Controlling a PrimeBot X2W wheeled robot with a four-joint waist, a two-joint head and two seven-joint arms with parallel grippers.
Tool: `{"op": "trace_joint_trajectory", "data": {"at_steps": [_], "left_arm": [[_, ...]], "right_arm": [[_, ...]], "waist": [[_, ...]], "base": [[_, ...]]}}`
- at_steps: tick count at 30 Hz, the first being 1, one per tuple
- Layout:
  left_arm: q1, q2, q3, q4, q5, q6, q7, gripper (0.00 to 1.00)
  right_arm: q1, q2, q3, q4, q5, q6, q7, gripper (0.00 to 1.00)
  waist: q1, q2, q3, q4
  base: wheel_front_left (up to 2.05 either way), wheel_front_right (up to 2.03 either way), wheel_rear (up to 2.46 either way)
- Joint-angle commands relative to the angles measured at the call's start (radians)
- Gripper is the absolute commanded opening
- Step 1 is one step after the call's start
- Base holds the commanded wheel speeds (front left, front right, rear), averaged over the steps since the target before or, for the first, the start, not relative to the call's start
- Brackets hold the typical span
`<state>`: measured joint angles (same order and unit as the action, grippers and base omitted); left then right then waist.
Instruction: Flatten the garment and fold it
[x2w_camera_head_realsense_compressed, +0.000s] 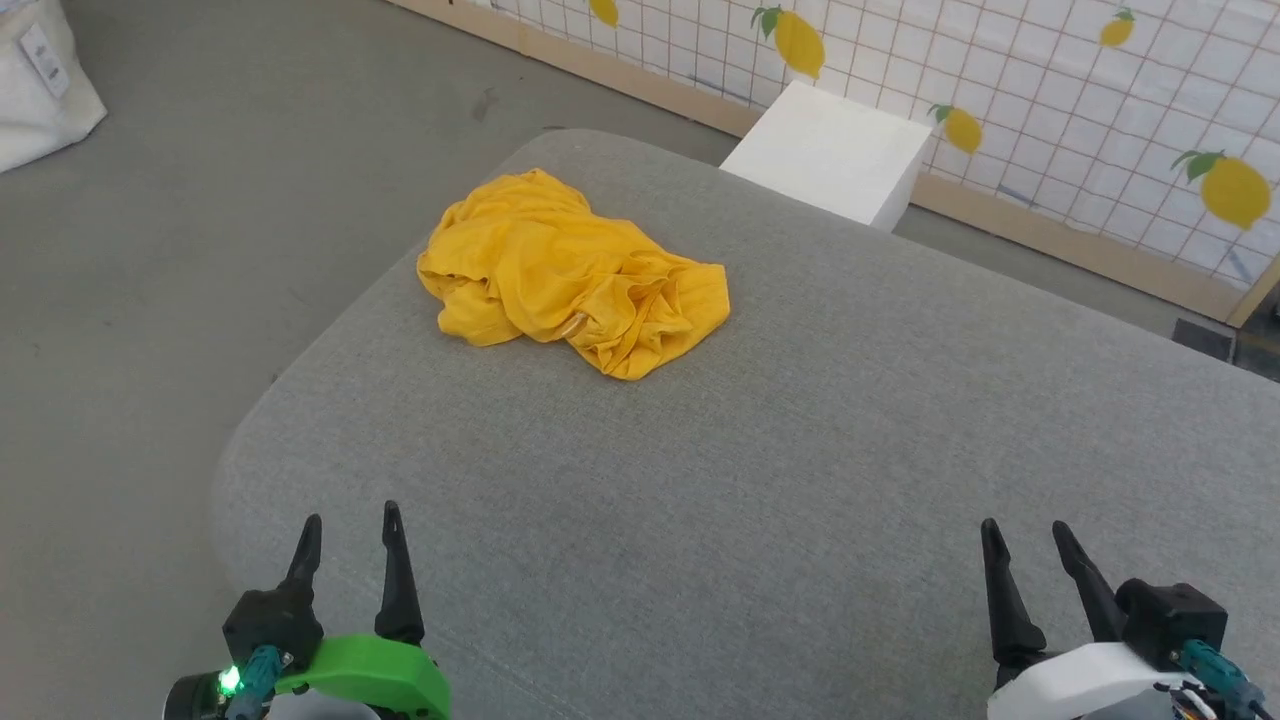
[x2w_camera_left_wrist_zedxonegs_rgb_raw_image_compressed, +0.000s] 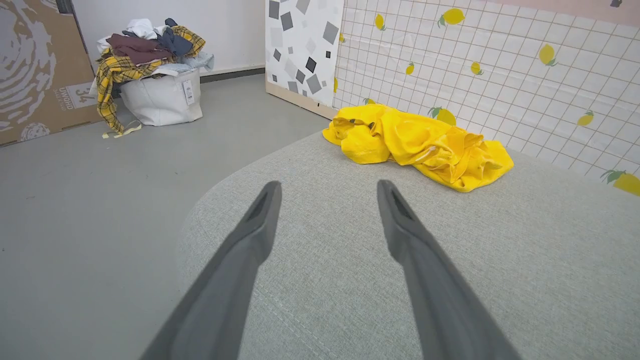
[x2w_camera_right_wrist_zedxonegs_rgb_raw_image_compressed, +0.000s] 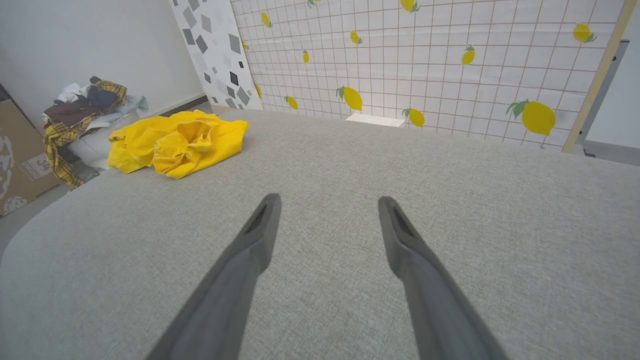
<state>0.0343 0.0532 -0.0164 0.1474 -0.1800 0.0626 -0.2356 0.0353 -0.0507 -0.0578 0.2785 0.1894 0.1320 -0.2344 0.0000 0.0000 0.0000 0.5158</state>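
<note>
garment (x2w_camera_head_realsense_compressed: 570, 275) – crumpled heap, long axis far-left to near-right | left tool (x2w_camera_head_realsense_compressed: 351, 514), right tool (x2w_camera_head_realsense_compressed: 1025, 527) – both apart

Long, dark, tapered fingers (x2w_camera_left_wrist_zedxonegs_rgb_raw_image_compressed: 240, 260) on both arms.
At 7 o'clock, left gripper (x2w_camera_head_realsense_compressed: 351, 514): green shell (x2w_camera_head_realsense_compressed: 375, 675), lit green lamp (x2w_camera_head_realsense_compressed: 229, 681). At 5 o'clock, right gripper (x2w_camera_head_realsense_compressed: 1025, 527): white shell (x2w_camera_head_realsense_compressed: 1080, 682), teal plug (x2w_camera_head_realsense_compressed: 1205, 665), thin wires (x2w_camera_head_realsense_compressed: 1195, 702).
</note>
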Motion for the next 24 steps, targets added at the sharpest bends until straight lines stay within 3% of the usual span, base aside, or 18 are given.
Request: {"op": "trace_joint_trajectory", "data": {"at_steps": [1, 6, 13, 15, 24], "left_arm": [[-0.007, -0.003, -0.004, 0.005, -0.015, -0.001, -0.012, 1.00], [-0.069, 0.006, -0.004, 0.035, -0.041, -0.035, -0.022, 1.00], [-0.321, 0.059, 0.005, 0.155, -0.105, -0.117, 0.021, 1.00], [-0.478, 0.084, 0.031, 0.267, -0.164, -0.141, 0.083, 1.00], [-0.796, 0.153, 0.096, 0.530, -0.314, -0.169, 0.292, 1.00]], "right_arm": [[0.005, 0.000, -0.004, 0.008, 0.009, -0.001, -0.013, 1.00], [-0.001, 0.001, -0.010, 0.018, 0.007, -0.001, -0.023, 1.00], [-0.015, 0.001, -0.029, -0.002, -0.025, -0.001, -0.012, 1.00], [-0.027, 0.001, -0.043, -0.034, -0.055, -0.001, 0.013, 1.00], [-0.024, 0.001, -0.113, -0.177, -0.134, -0.001, 0.092, 1.00]], "waist": [[0.0000, 0.0000, 0.006, 0.005], [0.0000, 0.0000, 0.023, 0.008], [0.0000, 0.0000, 0.080, -0.030], [0.0000, 0.0000, 0.130, -0.076], [0.0000, 0.0000, 0.274, -0.206]], "base": [[0.00, 0.00, 0.00], [0.00, 0.00, 0.00], [0.00, 0.00, 0.00], [0.00, 0.00, 0.00], [0.00, 0.00, 0.00]]}}
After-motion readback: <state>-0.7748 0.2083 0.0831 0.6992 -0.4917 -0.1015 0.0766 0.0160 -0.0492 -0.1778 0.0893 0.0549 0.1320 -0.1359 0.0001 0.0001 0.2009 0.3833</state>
